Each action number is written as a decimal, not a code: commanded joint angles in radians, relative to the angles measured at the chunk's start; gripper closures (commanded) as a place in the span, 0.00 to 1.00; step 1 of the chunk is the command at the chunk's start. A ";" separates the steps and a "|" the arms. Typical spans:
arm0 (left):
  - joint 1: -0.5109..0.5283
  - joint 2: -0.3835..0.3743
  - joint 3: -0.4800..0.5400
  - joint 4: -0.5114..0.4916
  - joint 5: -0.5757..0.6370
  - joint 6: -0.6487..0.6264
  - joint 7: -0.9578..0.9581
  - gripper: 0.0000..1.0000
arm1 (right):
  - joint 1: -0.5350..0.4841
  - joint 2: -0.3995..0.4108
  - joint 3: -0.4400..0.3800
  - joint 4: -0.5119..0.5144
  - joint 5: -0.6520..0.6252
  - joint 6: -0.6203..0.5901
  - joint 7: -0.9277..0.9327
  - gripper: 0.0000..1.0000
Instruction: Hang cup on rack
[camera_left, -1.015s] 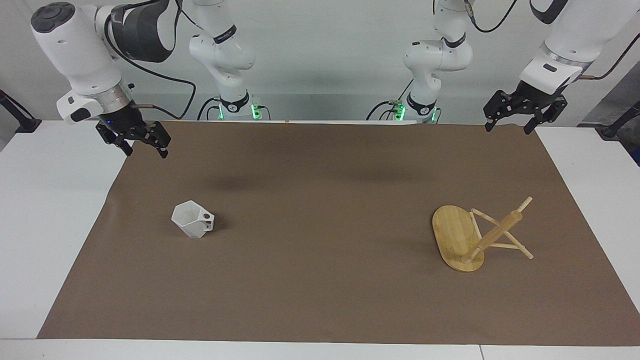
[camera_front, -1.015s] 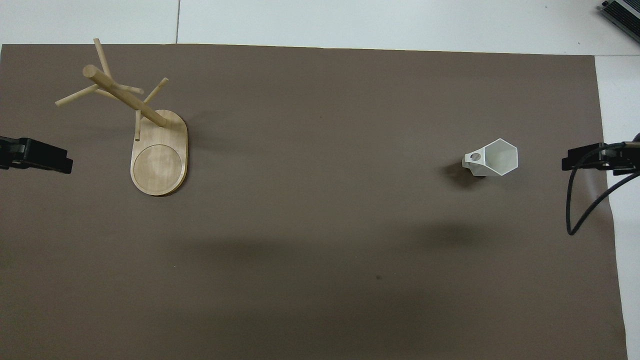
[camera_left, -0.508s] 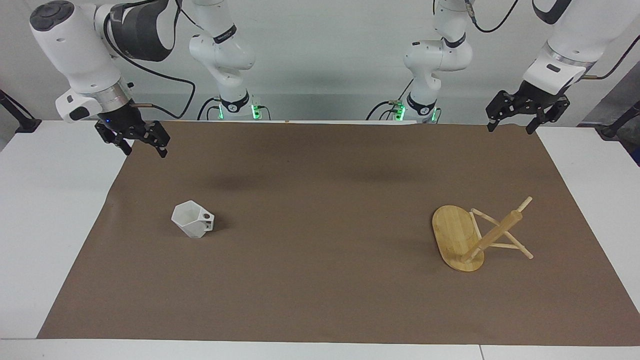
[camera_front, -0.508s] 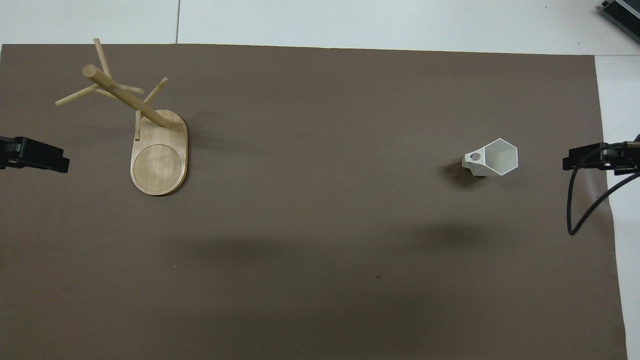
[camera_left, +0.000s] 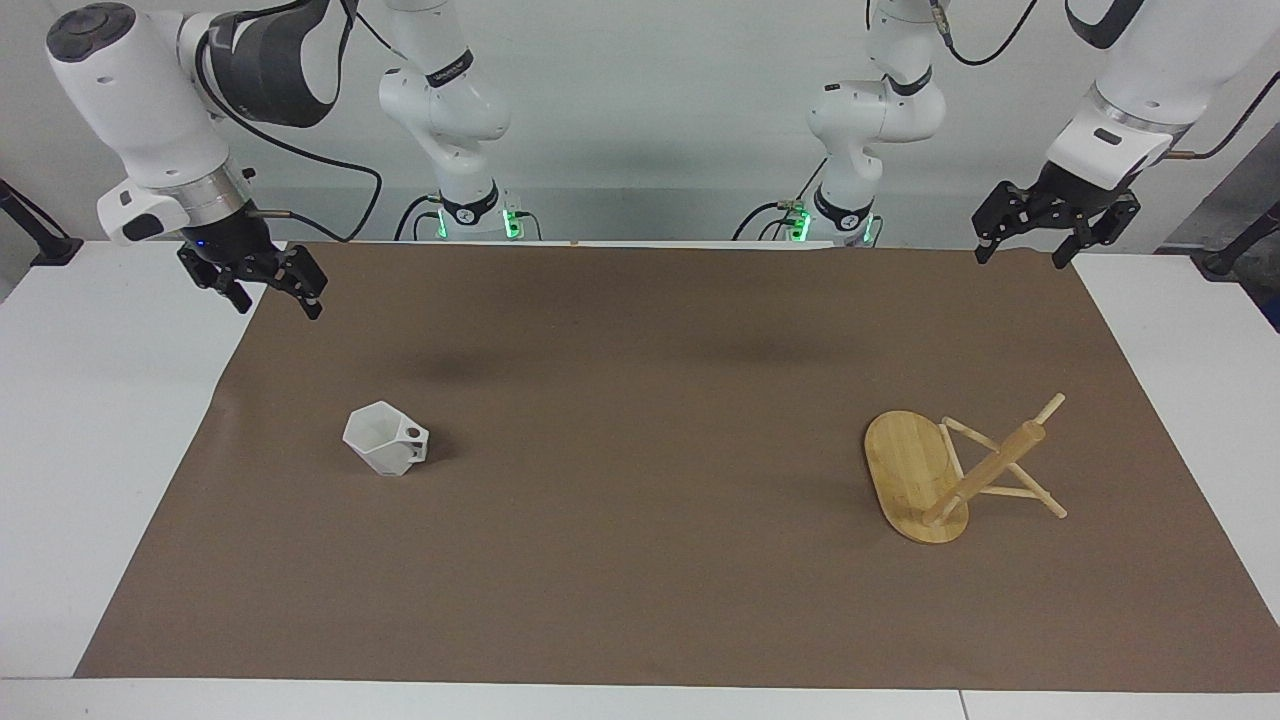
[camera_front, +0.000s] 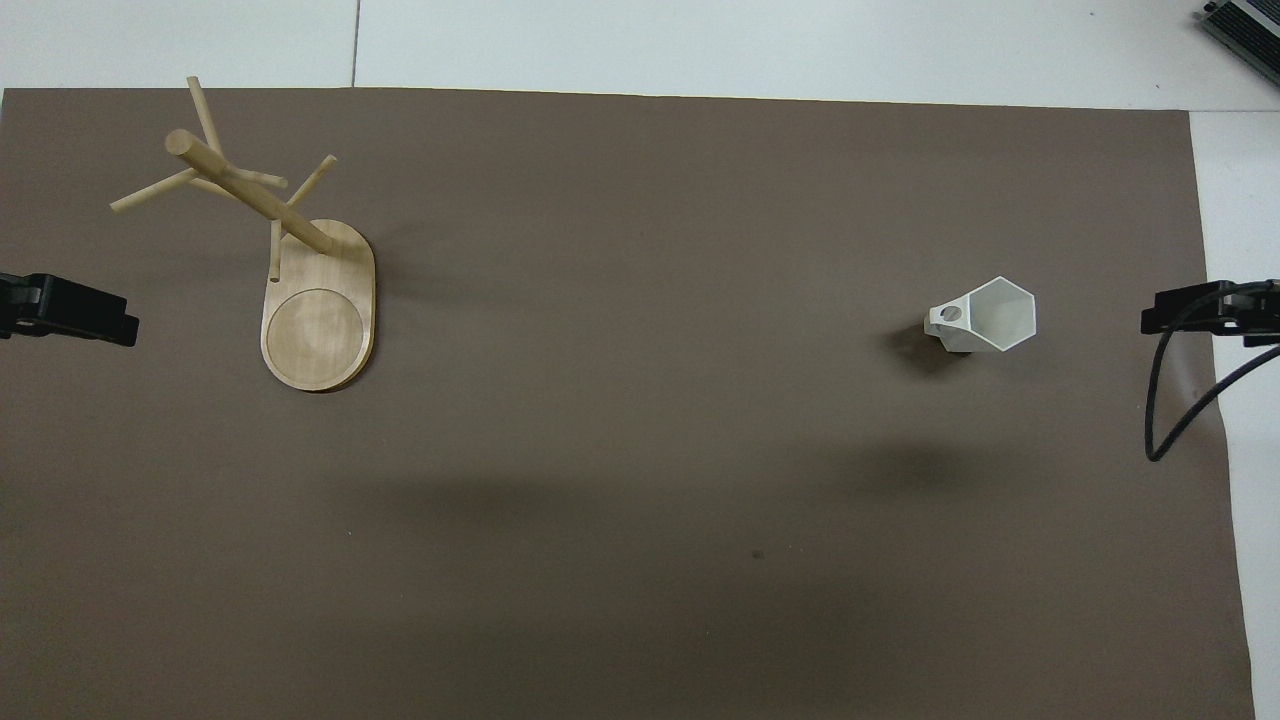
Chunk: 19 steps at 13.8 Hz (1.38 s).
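The white faceted cup (camera_left: 385, 440) stands upright on the brown mat toward the right arm's end of the table, its handle with the round hole pointing toward the table's middle; it also shows in the overhead view (camera_front: 985, 317). The bamboo rack (camera_left: 935, 475) stands on its oval base toward the left arm's end, its pegs bare; it also shows in the overhead view (camera_front: 300, 270). My right gripper (camera_left: 278, 302) is open and empty, up in the air over the mat's edge, apart from the cup. My left gripper (camera_left: 1018, 258) is open and empty over the mat's corner, apart from the rack.
The brown mat (camera_left: 640, 600) covers most of the white table (camera_left: 90, 450). Two more arm bases with green lights (camera_left: 470, 215) stand at the robots' edge of the table. A black cable (camera_front: 1165, 420) hangs by the right gripper (camera_front: 1160, 320). The left gripper's tip (camera_front: 115, 325) shows at the mat's edge.
My right gripper has drifted a little outward toward its own end of the table. My left gripper has stayed in place. The cup and the rack have not moved.
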<state>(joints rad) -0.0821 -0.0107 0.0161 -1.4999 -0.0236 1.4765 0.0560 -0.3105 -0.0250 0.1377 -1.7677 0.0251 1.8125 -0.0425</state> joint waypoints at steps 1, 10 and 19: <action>0.007 -0.025 -0.001 -0.025 -0.007 -0.007 -0.008 0.00 | -0.016 -0.019 0.006 -0.071 0.012 0.097 -0.028 0.00; 0.007 -0.025 -0.001 -0.025 -0.007 -0.007 -0.008 0.00 | -0.007 0.149 0.006 -0.130 0.004 0.367 -0.026 0.00; 0.007 -0.025 -0.001 -0.026 -0.007 -0.007 -0.008 0.00 | 0.031 0.255 0.006 -0.173 0.003 0.491 -0.019 0.00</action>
<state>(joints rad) -0.0821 -0.0107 0.0161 -1.5002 -0.0236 1.4761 0.0559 -0.2760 0.2505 0.1420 -1.9107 0.0249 2.2964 -0.0428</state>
